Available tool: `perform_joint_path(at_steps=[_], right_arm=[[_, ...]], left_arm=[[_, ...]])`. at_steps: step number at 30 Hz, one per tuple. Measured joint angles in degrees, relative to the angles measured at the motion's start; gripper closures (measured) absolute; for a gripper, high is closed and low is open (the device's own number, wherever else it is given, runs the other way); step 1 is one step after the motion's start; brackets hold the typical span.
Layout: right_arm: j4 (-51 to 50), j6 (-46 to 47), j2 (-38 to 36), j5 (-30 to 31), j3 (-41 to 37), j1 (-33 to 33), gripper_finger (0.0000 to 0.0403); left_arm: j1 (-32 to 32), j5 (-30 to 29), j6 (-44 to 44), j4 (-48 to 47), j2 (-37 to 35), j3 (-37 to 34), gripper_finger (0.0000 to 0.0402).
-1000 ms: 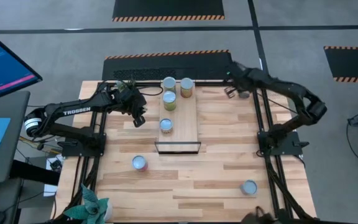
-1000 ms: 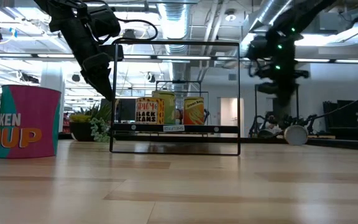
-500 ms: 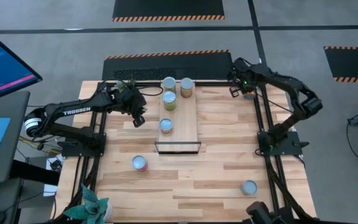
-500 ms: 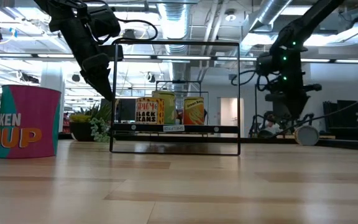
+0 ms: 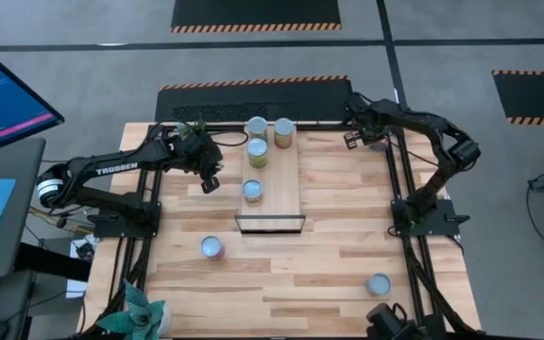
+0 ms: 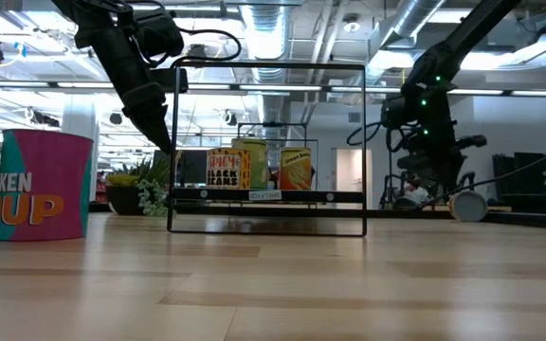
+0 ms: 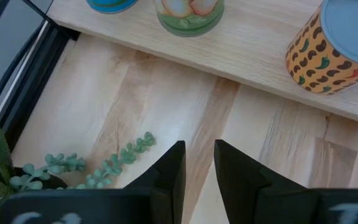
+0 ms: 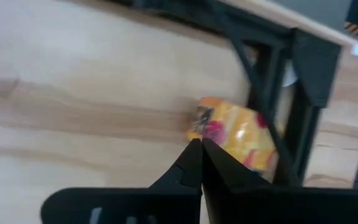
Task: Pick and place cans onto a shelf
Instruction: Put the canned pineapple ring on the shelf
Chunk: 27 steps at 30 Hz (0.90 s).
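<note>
- Four cans stood on the shelf (image 5: 286,194): two at the far end (image 5: 256,126) (image 5: 283,132), one just behind them (image 5: 257,152), and one nearer the framed end (image 5: 251,190).
- Three cans were not yet shelved. Two stood upright on the tabletop (image 5: 329,236), well away from both sets of fingers (image 5: 212,247) (image 5: 379,283).
- The third was a yellow-orange can (image 8: 238,137) lying on its side just beyond the right fingertips, against a black frame post.
- Right gripper (image 8: 197,144) was at the far right tabletop corner. Its fingers were clenched tip to tip in front of the tipped can, with nothing between them and no grip on the can.
- Left gripper (image 7: 199,146) hung beside the shelf's long edge. Its fingers were released with a narrow gap and were empty.
- Ahead of the left fingers were the shelf edge and a pepper-print can (image 7: 328,50). A green plant sprig (image 7: 104,168) lay just beside them.
- Progress judgement: a bit over half done, with four on and three left.
- The tipped can looked like the step in hand. The right fingers would likely need to reopen and straddle it, and it could roll since it lay on its side.
</note>
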Motion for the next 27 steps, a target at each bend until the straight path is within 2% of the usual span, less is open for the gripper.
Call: perform_joint_path(at_steps=[16, 27], right_arm=[[3.3, 7.3, -0.1, 3.8, 0.0, -0.5, 0.0397], [0.8, 8.5, -0.1, 3.1, 0.0, 0.0, 0.0397]], left_arm=[[0.0, 0.2, -0.1, 0.0, 0.0, 0.0, 0.0329], [0.0, 1.3, 0.0, 0.0, 0.0, 0.0, 0.0329]])
